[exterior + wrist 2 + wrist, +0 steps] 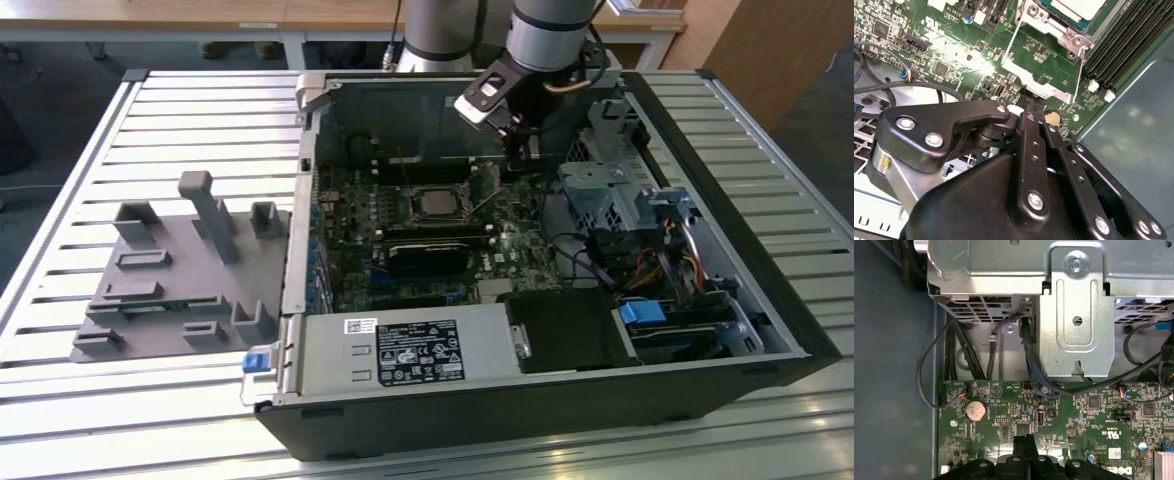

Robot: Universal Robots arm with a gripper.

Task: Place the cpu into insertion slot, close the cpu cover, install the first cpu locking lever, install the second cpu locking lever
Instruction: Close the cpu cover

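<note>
The gripper [1029, 102] is hanging low over the green motherboard [1004, 405] with its fingers pressed together, the tips sitting right at the free edge of the cpu cover [1036, 84]. The cover is standing swung open, board showing through its window. Beyond it the cpu [1074, 7] is lying seated in the insertion slot [408, 204]

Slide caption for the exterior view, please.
Black pincer hangs inside the open black computer case, near the square silver-grey cpu on the green circuit board.
</note>
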